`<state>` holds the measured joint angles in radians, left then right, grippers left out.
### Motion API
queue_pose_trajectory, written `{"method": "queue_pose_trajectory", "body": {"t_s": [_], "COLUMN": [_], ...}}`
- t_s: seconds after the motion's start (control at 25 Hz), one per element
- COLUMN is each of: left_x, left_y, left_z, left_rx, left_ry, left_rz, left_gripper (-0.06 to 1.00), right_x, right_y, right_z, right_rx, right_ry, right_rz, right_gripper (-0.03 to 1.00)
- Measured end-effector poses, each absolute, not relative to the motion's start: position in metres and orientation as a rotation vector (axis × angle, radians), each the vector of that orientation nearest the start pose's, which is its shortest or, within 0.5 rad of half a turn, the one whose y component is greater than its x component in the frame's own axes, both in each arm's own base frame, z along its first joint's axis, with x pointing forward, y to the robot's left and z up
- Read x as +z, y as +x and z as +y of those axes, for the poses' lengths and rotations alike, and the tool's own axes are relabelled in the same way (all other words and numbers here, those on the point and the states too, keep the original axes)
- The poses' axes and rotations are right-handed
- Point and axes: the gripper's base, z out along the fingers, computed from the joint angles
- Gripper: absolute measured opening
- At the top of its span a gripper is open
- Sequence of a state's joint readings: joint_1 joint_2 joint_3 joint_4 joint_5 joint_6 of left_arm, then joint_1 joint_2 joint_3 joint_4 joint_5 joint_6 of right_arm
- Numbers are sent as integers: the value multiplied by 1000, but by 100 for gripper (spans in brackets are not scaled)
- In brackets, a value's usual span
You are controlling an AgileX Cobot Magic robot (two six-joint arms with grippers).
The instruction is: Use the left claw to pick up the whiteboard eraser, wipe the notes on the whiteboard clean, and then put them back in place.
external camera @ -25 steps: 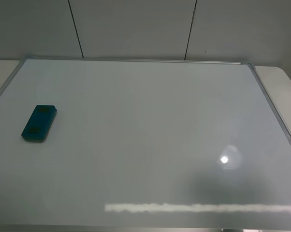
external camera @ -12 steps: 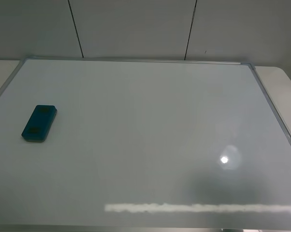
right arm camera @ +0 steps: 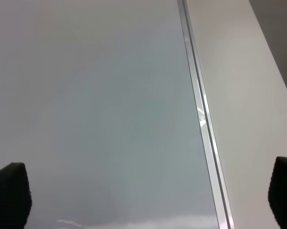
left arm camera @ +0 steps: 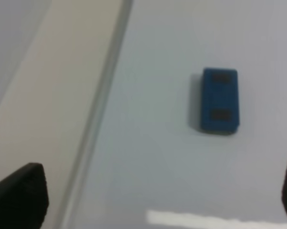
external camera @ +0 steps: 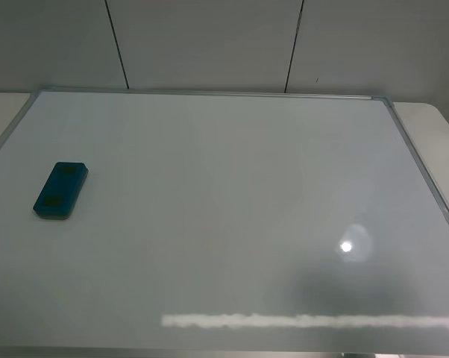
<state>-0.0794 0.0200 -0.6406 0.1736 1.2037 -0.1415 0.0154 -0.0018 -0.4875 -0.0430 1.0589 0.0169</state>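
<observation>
Near the left edge of the whiteboard (external camera: pixel 232 224), about halfway down its side rail, the eraser (external camera: pixel 60 190) lies flat on the glossy surface, well apart from the board's middle. Its long axis runs roughly along that left rail, tilted a little so its far end leans toward the board's centre. No red notes show anywhere on the board in the overhead view, so by my reading the wiping is already done and the eraser is back in place.

In the left wrist view the left claw (left arm camera: pixel 158 195) hangs above the board with its fingers (left arm camera: pixel 19 195) spread as wide as they go, holding nothing. The eraser sits ahead of it, between the lines of the two fingers but well clear of both, with its length pointing straight away from the claw. The left arm is plainly the nearer one.

The right claw (right arm camera: pixel 143 198), over the board's right rail, is likewise wide open and empty.
</observation>
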Motion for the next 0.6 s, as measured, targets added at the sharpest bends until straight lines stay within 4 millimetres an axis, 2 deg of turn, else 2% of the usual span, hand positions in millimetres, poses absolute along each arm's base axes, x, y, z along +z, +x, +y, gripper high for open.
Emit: {"method": "queue_pose_trajectory", "body": {"t_s": [0.2, 0.4, 0.6], "left_x": [290, 280, 279], "left_y": [-16, -7, -7], "left_z": [8, 3, 3], "left_rx": [-22, 6, 28], "left_ry": [-55, 12, -8], "left_rz": [2038, 2040, 2033], "left_gripper": [99, 99, 99], "right_x": [274, 274, 274], "right_y": [-4, -4, -4], "right_z": [-3, -3, -3], "right_rx": [-32, -32, -32], "right_ry": [3, 3, 3], "right_rz": [2053, 2053, 2053], "right_gripper": [99, 99, 99]}}
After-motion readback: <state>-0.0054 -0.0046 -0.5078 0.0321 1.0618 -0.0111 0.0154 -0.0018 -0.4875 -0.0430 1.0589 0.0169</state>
